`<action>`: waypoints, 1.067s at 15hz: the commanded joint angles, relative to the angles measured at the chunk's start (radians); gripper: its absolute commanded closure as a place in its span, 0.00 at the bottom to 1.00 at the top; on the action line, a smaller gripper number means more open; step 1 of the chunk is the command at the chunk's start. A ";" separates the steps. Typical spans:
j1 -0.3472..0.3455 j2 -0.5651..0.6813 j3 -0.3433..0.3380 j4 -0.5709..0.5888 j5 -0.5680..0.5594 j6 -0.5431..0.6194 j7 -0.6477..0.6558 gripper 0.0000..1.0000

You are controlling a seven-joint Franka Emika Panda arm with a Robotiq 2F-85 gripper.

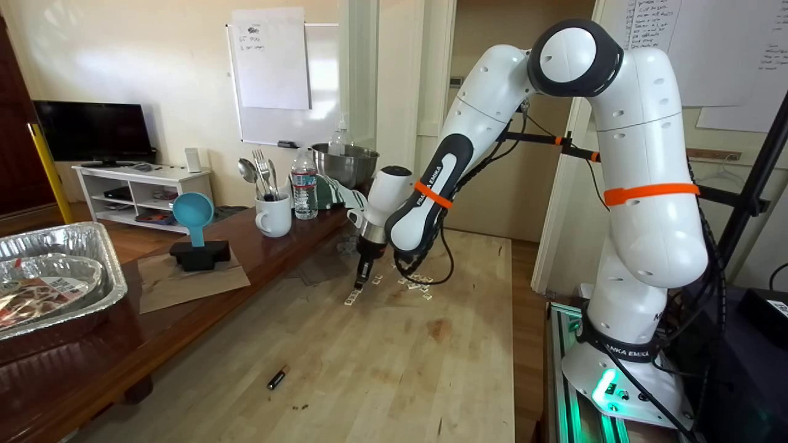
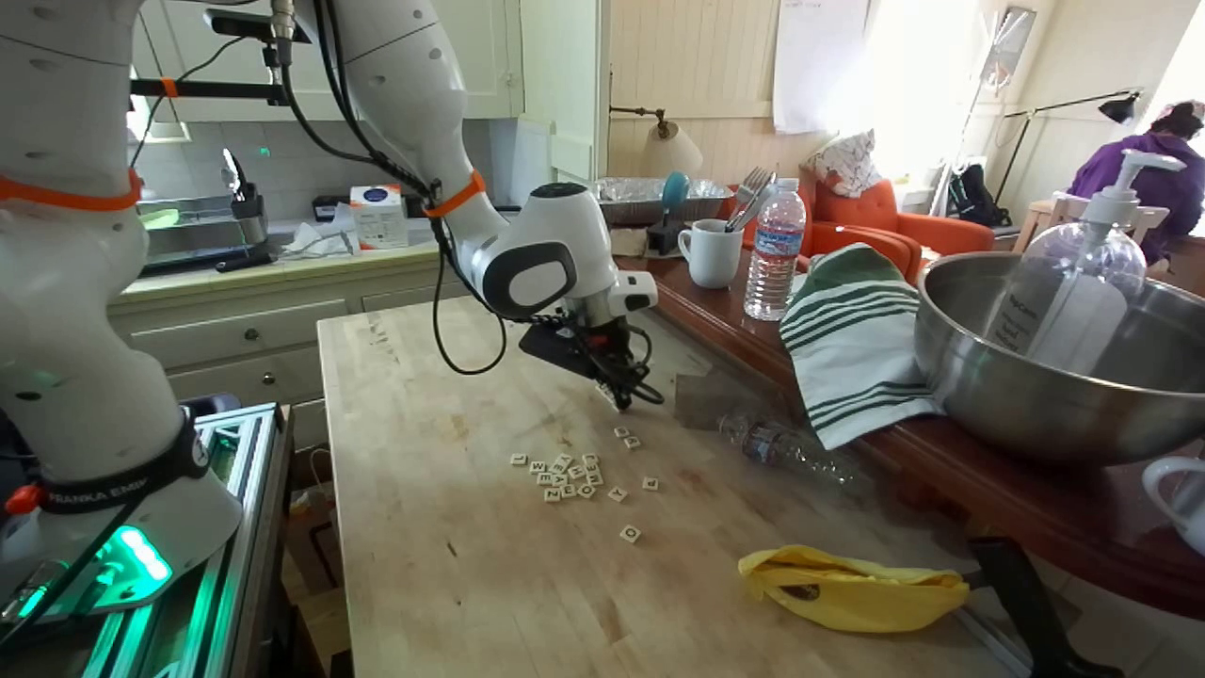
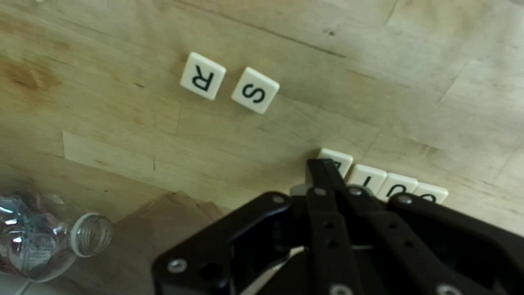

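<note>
1. Pointing down at the wooden tabletop point(image 2: 471, 574), the gripper point(image 3: 324, 164) has its two fingers point(image 3: 317, 176) pressed together, with nothing visible between them.
2. Right at its tips sits the end tile point(image 3: 343, 159) of a row of letter tiles point(image 3: 396, 182); the fingers partly cover it, and I cannot tell whether they touch it.
3. Near the row, but apart from it, an R tile point(image 3: 203, 76) and an S tile point(image 3: 255, 90) lie just beside each other.
4. Also near, a clear bottle point(image 3: 39, 241) lies on its side, neck toward the gripper, beside a brown sheet point(image 3: 163, 229); a raised dark ledge point(image 1: 132, 338) walls off this side of the tabletop.
5. Elsewhere on the tabletop lies a loose cluster of tiles point(image 2: 559, 479), with an O tile point(image 2: 630, 534) set apart.
6. On the ledge, in both exterior views, stand a mug of cutlery point(image 1: 276, 218), a water bottle point(image 1: 305, 191) and a steel bowl point(image 2: 1007, 405) holding a pump bottle point(image 2: 1083, 311), with a striped towel point(image 2: 852, 348) draped over the ledge.
7. Farther off lie a battery point(image 1: 277, 377) and a yellow bundle point(image 2: 852, 593) on the tabletop; a blue scoop point(image 1: 193, 212) in a black stand point(image 1: 200, 255) shares the ledge with foil trays point(image 1: 109, 271).
8. Well beyond is a television point(image 1: 92, 132).
</note>
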 commanded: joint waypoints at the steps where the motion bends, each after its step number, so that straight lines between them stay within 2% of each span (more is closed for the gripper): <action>1: -0.021 -0.016 0.013 -0.018 0.000 -0.002 0.008 1.00; 6: -0.027 -0.020 0.015 -0.019 0.000 0.000 0.009 1.00; 10: -0.012 -0.039 -0.024 -0.030 -0.030 -0.007 0.011 1.00; 16: -0.042 -0.067 -0.044 -0.050 -0.052 -0.028 -0.043 1.00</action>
